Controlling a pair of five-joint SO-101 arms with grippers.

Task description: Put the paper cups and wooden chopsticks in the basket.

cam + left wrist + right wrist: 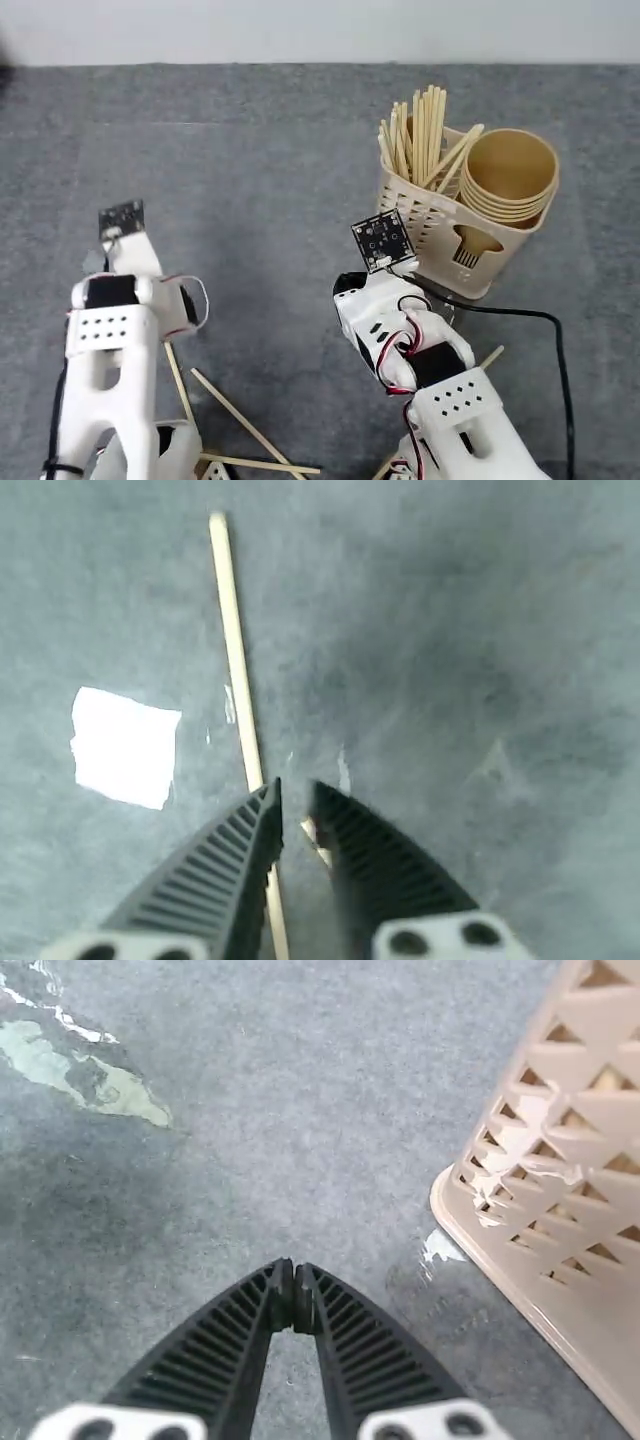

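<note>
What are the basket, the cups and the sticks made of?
The basket looks like beige plastic: thin moulded walls with cut-out holes and a shiny glint. The cups seem to be tan paper, matte, with thin rims nested one inside another. The sticks look like pale bare wood, straight and dull, though they could be bamboo.
</note>
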